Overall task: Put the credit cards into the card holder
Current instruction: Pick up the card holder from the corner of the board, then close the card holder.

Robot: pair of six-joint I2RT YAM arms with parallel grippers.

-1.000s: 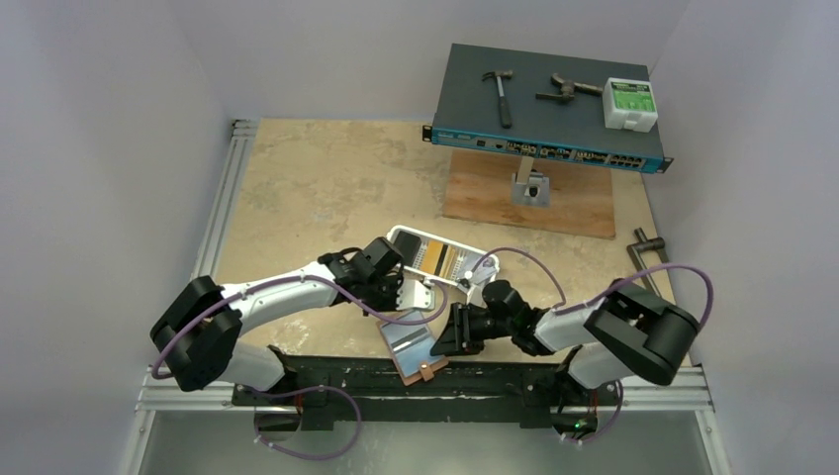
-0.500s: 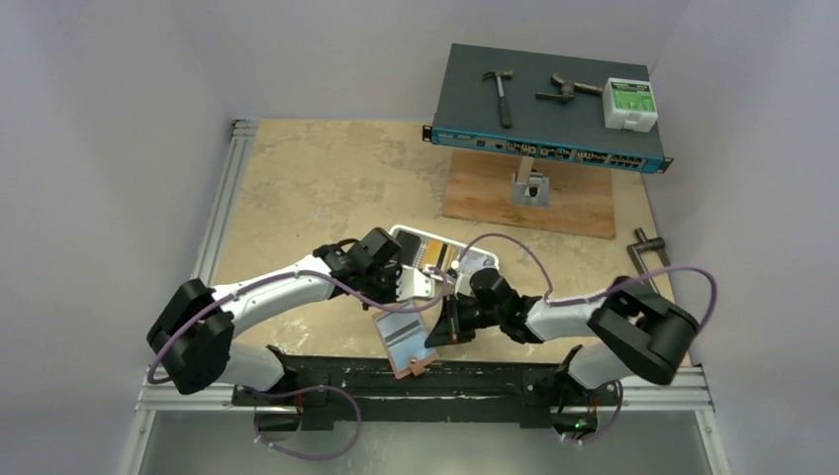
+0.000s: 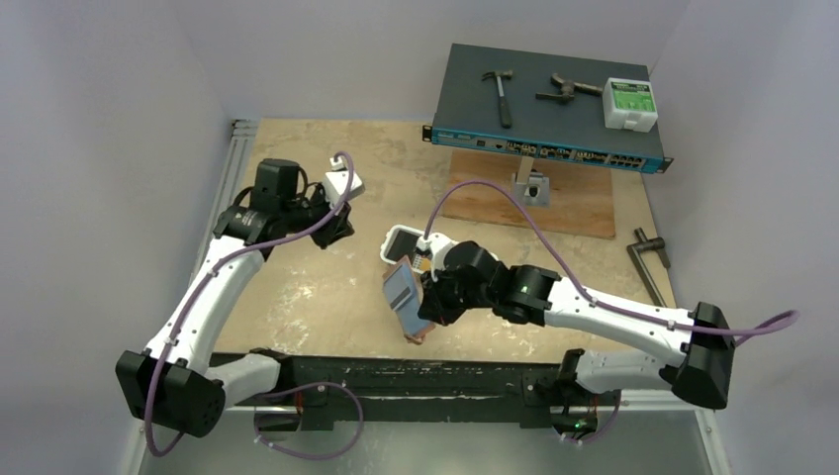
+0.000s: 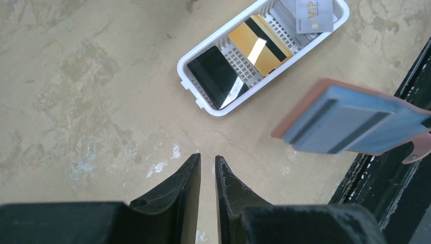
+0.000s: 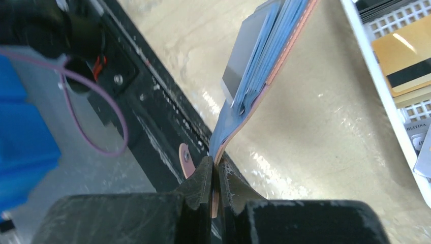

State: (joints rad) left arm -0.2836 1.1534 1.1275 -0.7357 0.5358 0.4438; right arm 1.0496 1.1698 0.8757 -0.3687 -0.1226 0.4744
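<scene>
**Card holder** (image 3: 404, 295) — reddish-brown leather, held up at a steep tilt above the surface (image 3: 317, 168), just on the near side of the white tray (image 3: 400, 236). A pale blue-grey card (image 4: 350, 126) with a dark stripe lies against its open face. Its tab (image 5: 185, 158) with the round snap hangs at the low end, over the black rail at the near edge.

**Right gripper** (image 5: 213, 168) — jaws clenched on the low edge of the card holder, the leather pinched thin between them.

**Left gripper** (image 4: 207, 162) — raised over the far left part of the surface, well apart from tray and holder. Its jaws are parted by a narrow slit and grasp nothing.

**Credit cards in the tray** — black card (image 4: 216, 76) at one end, gold card (image 4: 259, 44) with a dark stripe in the middle, and pale card (image 4: 314, 12) marked "VIP" at the other end. The black and gold cards lie flat inside the tray wall; the pale one overlaps the rim.

**Background** — a dark network switch (image 3: 549, 109) at the far right carries a hammer (image 3: 500, 94) and a white box (image 3: 630, 104).
</scene>
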